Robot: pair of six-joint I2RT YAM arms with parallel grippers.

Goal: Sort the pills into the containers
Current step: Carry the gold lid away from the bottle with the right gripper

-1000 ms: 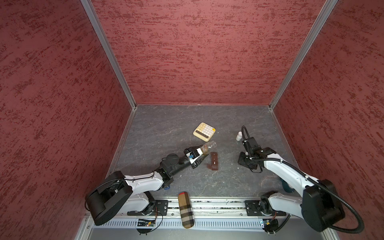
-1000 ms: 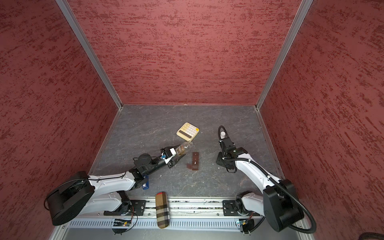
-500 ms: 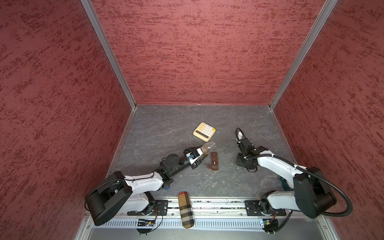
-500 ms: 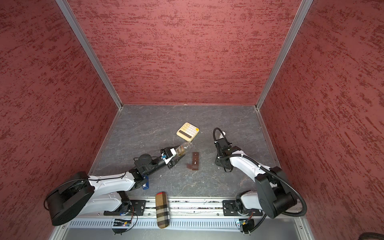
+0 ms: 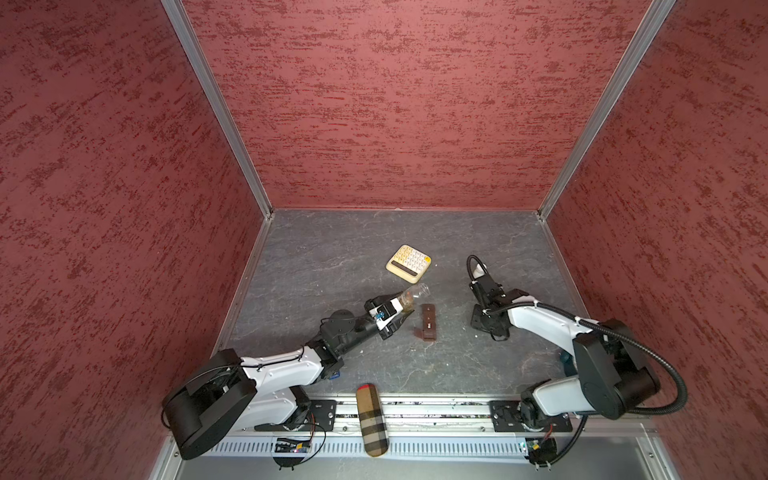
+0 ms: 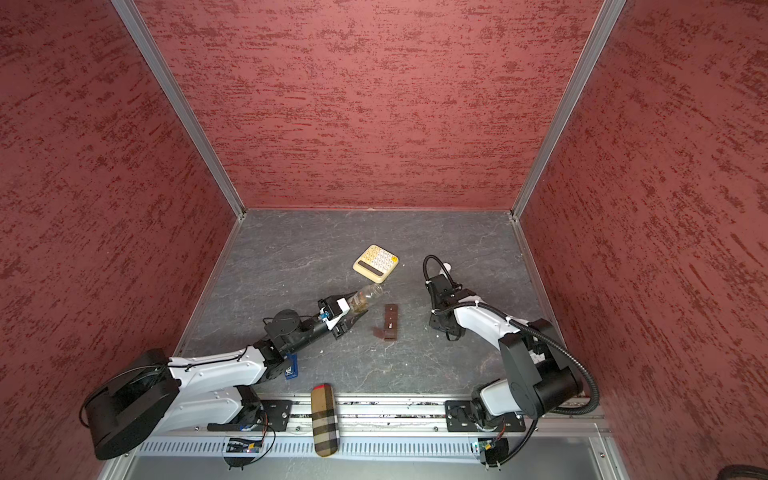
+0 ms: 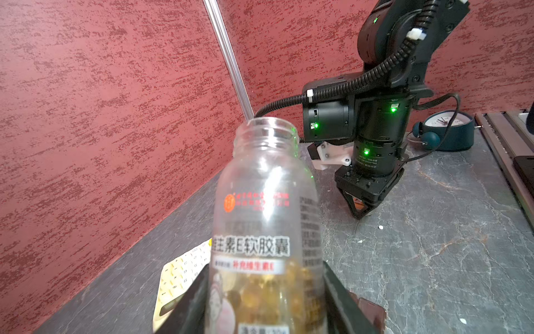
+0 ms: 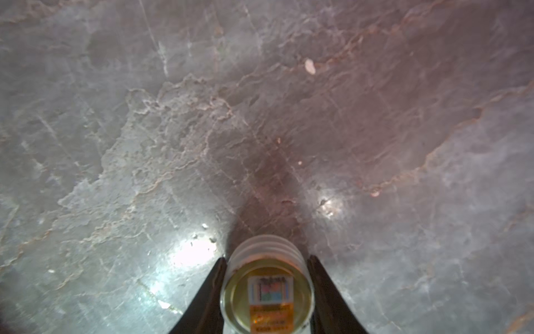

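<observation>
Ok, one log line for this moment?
left gripper: holds bottle, uncapped, beside pill box | right gripper: holds gold-topped cap near table | pill box: one lid open

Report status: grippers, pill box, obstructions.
Left gripper shut on open bottle, tilted. Right gripper shut on gold-topped cap. Pill box between arms, one lid open. Loose white pill near right gripper.

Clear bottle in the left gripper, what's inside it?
Golden capsules sit at the base end of the bottle; the upper part looks empty, neck uncapped. The label hides how many there are.
</observation>
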